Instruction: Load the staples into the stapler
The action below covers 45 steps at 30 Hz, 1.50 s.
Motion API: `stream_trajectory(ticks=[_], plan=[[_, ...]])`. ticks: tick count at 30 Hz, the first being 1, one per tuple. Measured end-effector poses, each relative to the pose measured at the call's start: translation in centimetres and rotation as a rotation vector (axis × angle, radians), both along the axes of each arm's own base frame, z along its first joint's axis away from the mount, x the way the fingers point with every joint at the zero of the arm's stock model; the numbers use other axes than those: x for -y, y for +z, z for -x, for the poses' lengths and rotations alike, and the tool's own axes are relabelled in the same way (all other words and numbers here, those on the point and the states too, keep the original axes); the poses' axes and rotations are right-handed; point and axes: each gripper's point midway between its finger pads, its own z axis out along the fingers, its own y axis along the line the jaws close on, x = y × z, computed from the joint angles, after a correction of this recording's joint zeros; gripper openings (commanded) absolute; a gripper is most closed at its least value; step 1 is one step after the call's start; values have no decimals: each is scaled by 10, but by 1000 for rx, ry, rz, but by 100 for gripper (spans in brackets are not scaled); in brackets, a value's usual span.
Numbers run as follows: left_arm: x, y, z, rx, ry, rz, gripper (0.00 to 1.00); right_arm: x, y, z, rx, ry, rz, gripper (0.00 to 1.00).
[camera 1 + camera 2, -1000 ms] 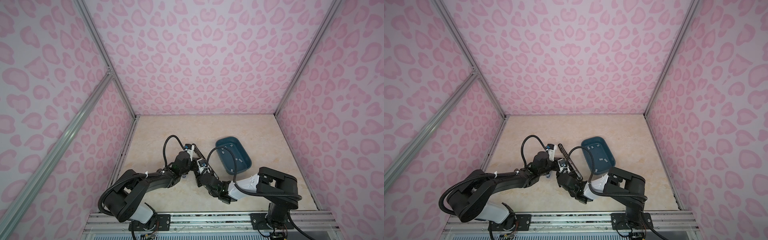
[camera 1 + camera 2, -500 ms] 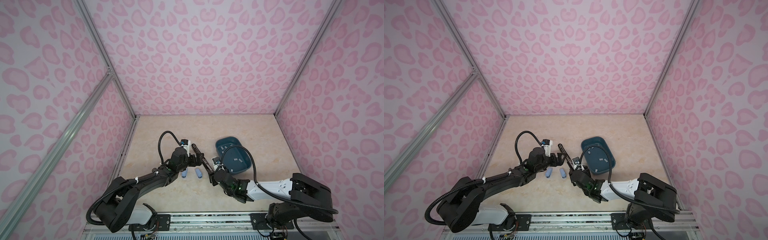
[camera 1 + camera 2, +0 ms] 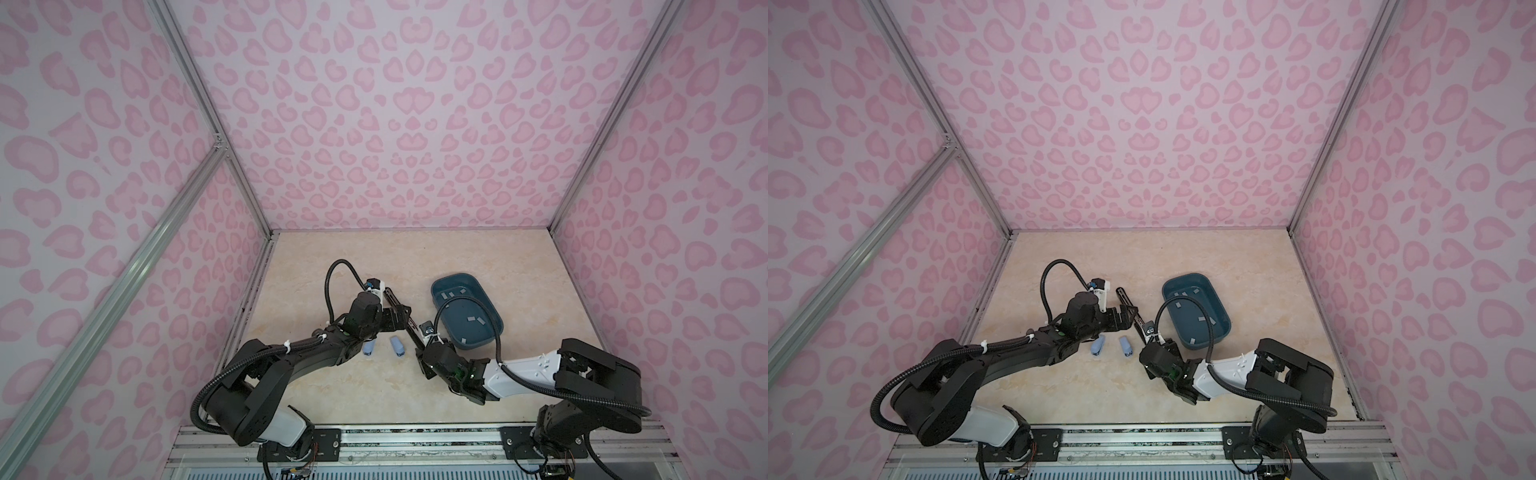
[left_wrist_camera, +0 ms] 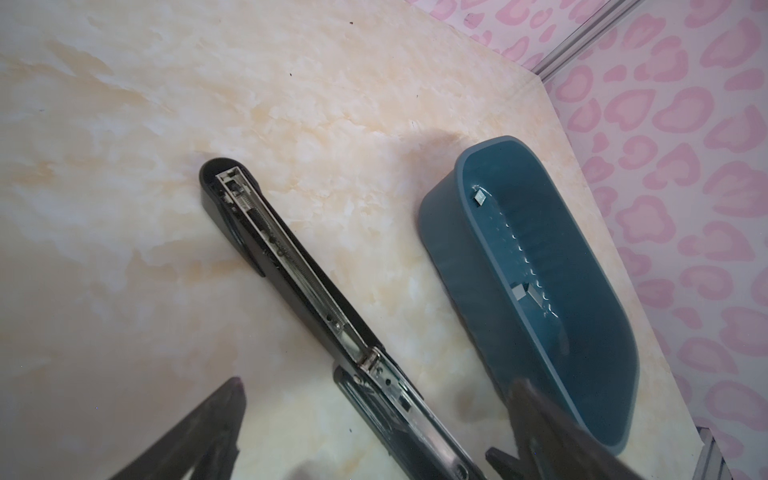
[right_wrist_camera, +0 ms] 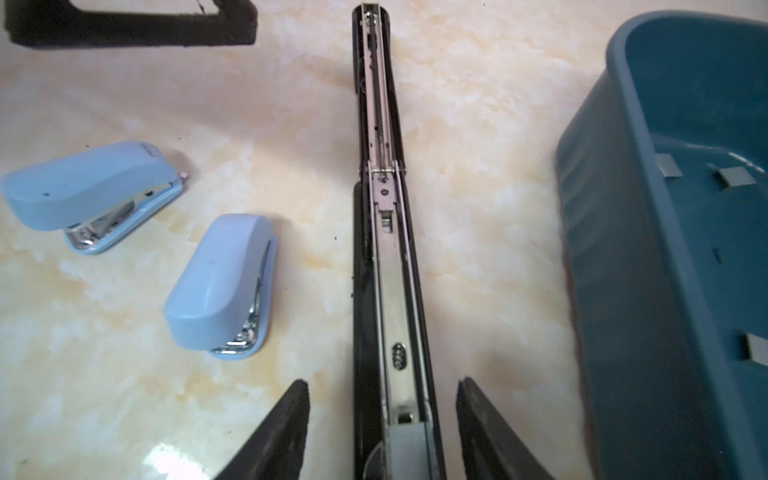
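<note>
At three o'clock from the opened stapler [image 5: 388,266], the staples [image 5: 737,176] lay in the tray [image 5: 623,270]. My left fingers [image 4: 199,428] were spread wide. My right fingers [image 5: 282,432] straddled its channel, seemingly untouching. I judged it best to pinch one strip flat and seat it squarely.

Black stapler [image 4: 291,266], teal bin [image 4: 478,291] — staples [image 5: 735,176] seemingly grey.

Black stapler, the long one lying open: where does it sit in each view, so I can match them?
Top view: black stapler in the lower middle, just left of the blue tray.
Top view: same spot, tray on its right.
Left wrist: diagonal through the middle.
Right wrist: straight down the centre.
Shared landmark: the blue tray beside it, in every view.
</note>
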Motion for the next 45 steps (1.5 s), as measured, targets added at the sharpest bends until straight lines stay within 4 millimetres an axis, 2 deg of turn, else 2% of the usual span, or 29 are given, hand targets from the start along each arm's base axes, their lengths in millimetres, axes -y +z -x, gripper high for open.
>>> stream_trajectory(ticks=[8, 16, 23, 26, 32, 37, 41, 45], plan=[[5, -12, -6, -26, -1, -18, 100, 4, -9, 0, -7, 2, 11, 27], [12, -30, -15, -87, 6, -12, 100, -1, -12, -5, -22, 2, -26, 12], [11, -48, -30, -165, 42, 18, 100, -2, -12, -12, -69, -17, -124, 9], [20, -52, -36, -190, 22, 41, 99, -5, -11, -12, -89, -24, -169, 9], [36, -51, -56, -197, -11, 117, 99, -10, -10, -11, -130, -27, -249, 8], [39, -50, -78, -207, -25, 189, 99, -12, -9, -7, -137, -33, -268, 8], [23, -48, -105, -185, 9, 210, 97, -24, -7, 8, -136, 29, -250, 8], [12, -45, -115, -183, 27, 202, 94, -27, -8, 18, -113, 62, -206, 9]])
